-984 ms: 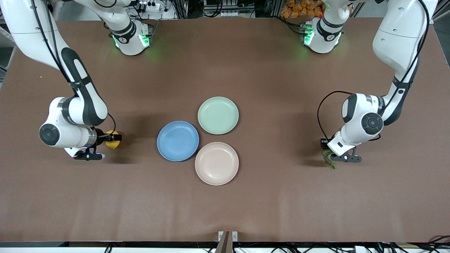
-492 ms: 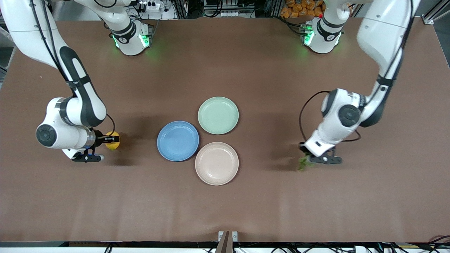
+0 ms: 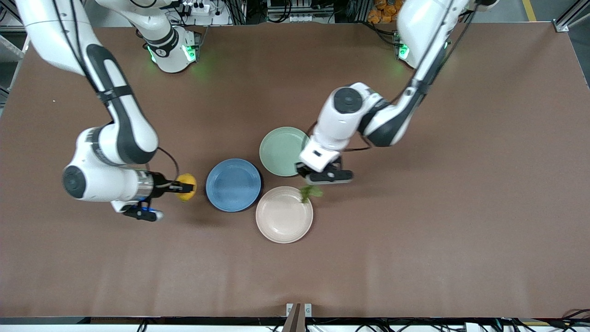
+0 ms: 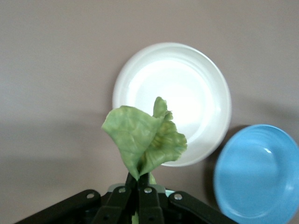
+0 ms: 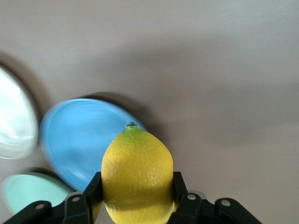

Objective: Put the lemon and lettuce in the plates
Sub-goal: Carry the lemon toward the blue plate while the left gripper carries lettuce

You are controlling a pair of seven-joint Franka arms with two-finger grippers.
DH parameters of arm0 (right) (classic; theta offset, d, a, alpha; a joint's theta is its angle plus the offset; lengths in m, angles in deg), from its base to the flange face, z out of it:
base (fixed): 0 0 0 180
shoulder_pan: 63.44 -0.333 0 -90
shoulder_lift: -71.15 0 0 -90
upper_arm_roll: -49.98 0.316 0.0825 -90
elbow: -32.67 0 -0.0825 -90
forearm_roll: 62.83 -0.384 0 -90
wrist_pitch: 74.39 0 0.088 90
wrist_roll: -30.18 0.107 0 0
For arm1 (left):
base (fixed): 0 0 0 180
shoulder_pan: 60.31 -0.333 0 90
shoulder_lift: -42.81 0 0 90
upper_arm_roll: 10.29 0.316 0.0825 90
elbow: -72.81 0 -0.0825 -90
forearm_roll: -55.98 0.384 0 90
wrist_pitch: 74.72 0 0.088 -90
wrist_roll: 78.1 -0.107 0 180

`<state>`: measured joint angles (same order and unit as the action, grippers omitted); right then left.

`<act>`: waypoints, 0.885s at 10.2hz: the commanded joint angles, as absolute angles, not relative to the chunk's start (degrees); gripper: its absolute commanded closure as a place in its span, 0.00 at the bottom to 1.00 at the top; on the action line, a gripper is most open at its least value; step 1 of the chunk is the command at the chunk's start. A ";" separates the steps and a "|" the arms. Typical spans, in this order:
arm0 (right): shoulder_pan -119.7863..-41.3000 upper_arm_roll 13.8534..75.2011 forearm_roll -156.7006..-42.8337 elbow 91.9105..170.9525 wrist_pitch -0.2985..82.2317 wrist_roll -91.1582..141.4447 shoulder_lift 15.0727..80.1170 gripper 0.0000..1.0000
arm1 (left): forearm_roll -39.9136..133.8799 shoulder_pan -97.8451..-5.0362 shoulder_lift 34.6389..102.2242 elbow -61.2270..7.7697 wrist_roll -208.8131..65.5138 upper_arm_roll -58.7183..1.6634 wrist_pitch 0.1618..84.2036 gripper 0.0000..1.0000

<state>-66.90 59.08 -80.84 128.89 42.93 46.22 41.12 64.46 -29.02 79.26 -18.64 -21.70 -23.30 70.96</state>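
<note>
Both arms have been swung inward since the earlier frame. Lettuce [image 3: 311, 192] is clamped in the left gripper [image 3: 309, 184] over the beige plate [image 3: 281, 226] rim; lemon [image 3: 185, 187] is clamped in the right gripper [image 3: 183, 186] beside the blue plate [image 3: 230, 193]. Carrying is under way; centring, then release, is called for.

Changes since the earlier views. The left gripper [image 3: 309, 183] has swung in from the left arm's end of the table — it now hangs over the rim of the beige-pink plate [image 3: 281, 221], just beside the green plate [image 3: 279, 152]. The lettuce [image 3: 311, 192] has travelled with it (pinched between closed fingers). The right gripper [image 3: 188, 186], clamped on the lemon [image 3: 186, 186], has shifted toward the blue plate [image 3: 233, 185] — now just beside its rim.
</note>
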 commanded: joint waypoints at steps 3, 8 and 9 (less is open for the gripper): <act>-71.71 59.38 -85.24 127.86 48.12 52.50 35.56 1.00 | 66.08 -27.27 90.44 -9.11 -19.73 -20.84 74.87 0.92; -71.00 59.38 -86.92 126.47 48.66 51.97 33.79 0.00 | 66.52 -27.88 84.41 -9.28 -23.17 -18.91 67.27 0.00; -70.74 59.38 -86.92 125.23 48.22 51.97 33.88 0.00 | 66.78 -28.41 80.55 -9.37 -24.13 -18.82 62.70 0.00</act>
<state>-71.55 58.94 -85.87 127.89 49.06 52.09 34.34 65.11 -28.06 86.95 -8.02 -23.11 -19.33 69.02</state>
